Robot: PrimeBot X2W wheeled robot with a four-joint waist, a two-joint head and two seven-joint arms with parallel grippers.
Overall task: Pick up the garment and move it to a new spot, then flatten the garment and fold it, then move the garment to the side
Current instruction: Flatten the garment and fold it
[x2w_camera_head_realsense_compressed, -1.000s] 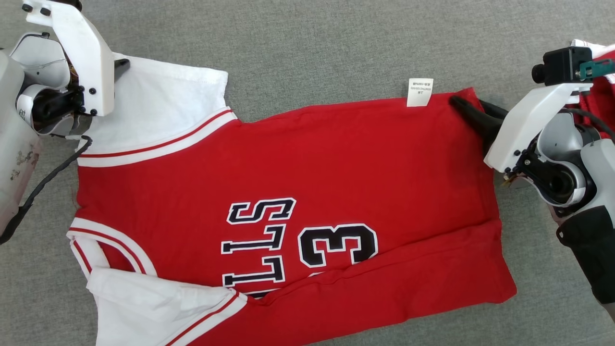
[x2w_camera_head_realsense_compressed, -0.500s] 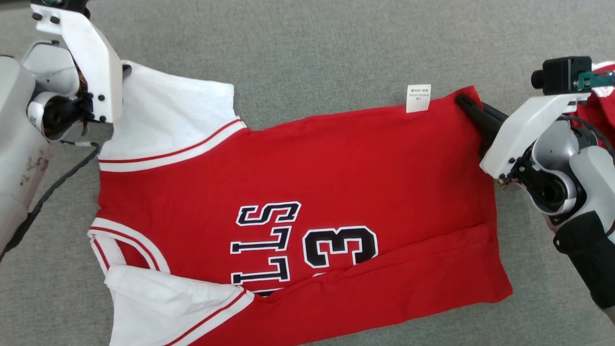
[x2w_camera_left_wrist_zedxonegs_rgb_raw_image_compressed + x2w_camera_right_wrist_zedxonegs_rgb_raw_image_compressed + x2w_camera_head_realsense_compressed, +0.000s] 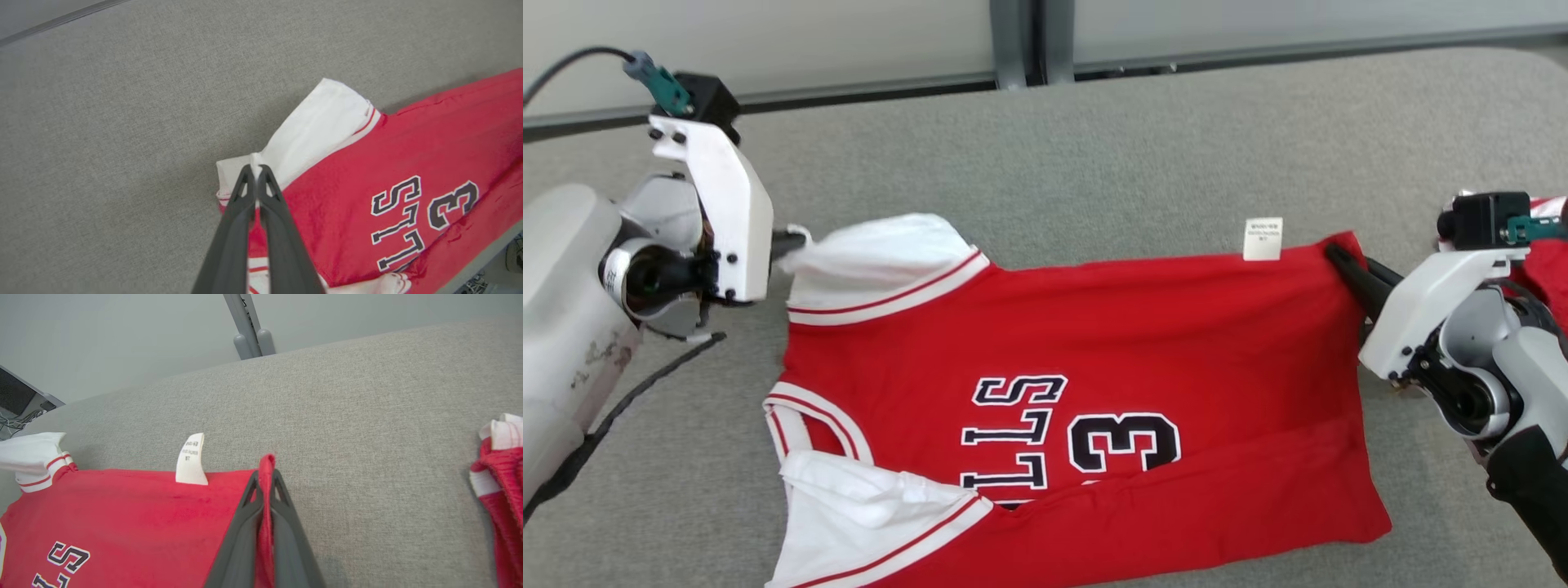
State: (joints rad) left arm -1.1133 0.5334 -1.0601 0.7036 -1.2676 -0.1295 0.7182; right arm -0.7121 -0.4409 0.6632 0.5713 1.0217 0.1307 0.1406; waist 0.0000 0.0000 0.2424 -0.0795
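1. In close, the left gripper (image 3: 256,168) has its jaws pressed together, pinching the edge of the white sleeve (image 3: 314,126) right at the tips.
2. The right gripper (image 3: 265,473) is clamped on the red corner of the garment (image 3: 1143,327), and a fold of cloth stands up between its jaws.
3. Between the two grips the garment lies stretched across the grey table (image 3: 367,396), lettering and number face up.
4. Just beside the right jaws, a white care label (image 3: 190,459) sticks up from the garment's edge.
5. Well apart on their other side lies a second red-and-white cloth (image 3: 500,469).
6. Far beyond, there is a grey post (image 3: 247,326).
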